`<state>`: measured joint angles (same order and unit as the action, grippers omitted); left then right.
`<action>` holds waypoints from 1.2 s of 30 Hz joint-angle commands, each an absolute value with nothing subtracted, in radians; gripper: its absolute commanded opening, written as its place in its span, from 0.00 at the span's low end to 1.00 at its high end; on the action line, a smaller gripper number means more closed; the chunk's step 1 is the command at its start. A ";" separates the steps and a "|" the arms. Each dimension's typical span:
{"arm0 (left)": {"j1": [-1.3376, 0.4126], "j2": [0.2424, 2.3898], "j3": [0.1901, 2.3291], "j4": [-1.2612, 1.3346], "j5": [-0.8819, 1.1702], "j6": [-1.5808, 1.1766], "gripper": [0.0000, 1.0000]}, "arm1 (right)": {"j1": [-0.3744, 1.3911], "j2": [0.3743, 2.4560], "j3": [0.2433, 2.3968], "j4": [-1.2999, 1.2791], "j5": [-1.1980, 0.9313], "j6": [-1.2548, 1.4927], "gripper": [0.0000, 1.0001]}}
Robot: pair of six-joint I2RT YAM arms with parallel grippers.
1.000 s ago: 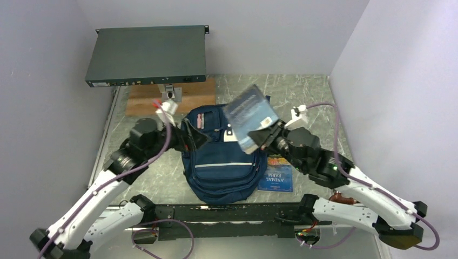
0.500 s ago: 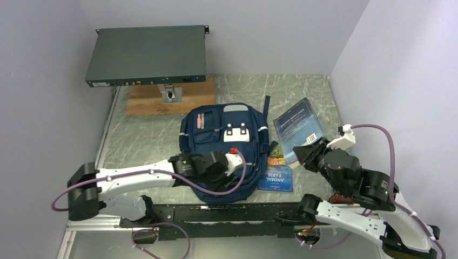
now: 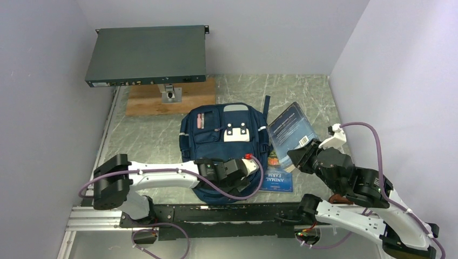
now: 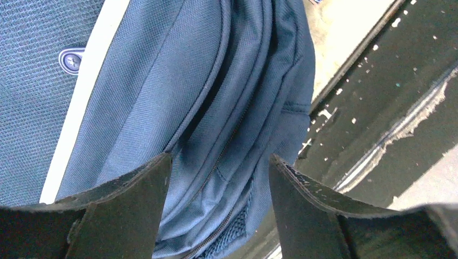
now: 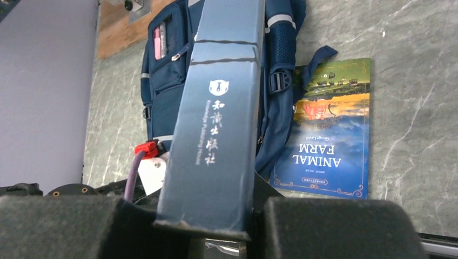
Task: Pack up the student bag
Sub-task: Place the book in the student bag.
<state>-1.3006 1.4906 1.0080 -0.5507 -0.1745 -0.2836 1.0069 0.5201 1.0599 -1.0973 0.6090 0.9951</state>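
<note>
The navy-blue student bag point(image 3: 224, 143) lies flat in the middle of the table, front pocket up and pens in a side sleeve. My left gripper point(image 3: 232, 181) hangs over the bag's near end. In the left wrist view it point(image 4: 219, 210) is open and empty, its jaws straddling a zipper seam of the bag point(image 4: 162, 81). My right gripper point(image 3: 300, 156) is shut on a dark blue book point(image 3: 290, 128) and holds it tilted just right of the bag. The book's spine point(image 5: 216, 118) stands up between the jaws point(image 5: 208, 221). An "Animal Farm" book point(image 3: 278, 175) lies beside the bag.
A black rack unit point(image 3: 146, 54) stands on a wooden board point(image 3: 170, 102) at the back left. A black rail point(image 3: 227, 213) runs along the near edge, close under the bag's end point(image 4: 389, 81). Pale grey walls close in on both sides.
My left arm swung from the bag's far left side down to its near end and opened. My right gripper brought the dark blue book from above the bag to its right side.
</note>
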 commanded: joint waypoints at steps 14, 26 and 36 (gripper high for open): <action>-1.301 1.625 1.174 -0.640 -0.672 -0.416 0.00 | 1.011 0.531 1.065 -1.045 0.546 1.008 0.00; -1.217 1.540 1.488 -0.719 -0.857 -0.239 0.00 | 1.011 0.528 1.093 -1.295 0.395 1.107 0.00; -1.165 1.451 1.570 -0.596 -0.703 -0.085 0.00 | 1.011 0.470 0.827 -0.727 -0.027 1.209 0.00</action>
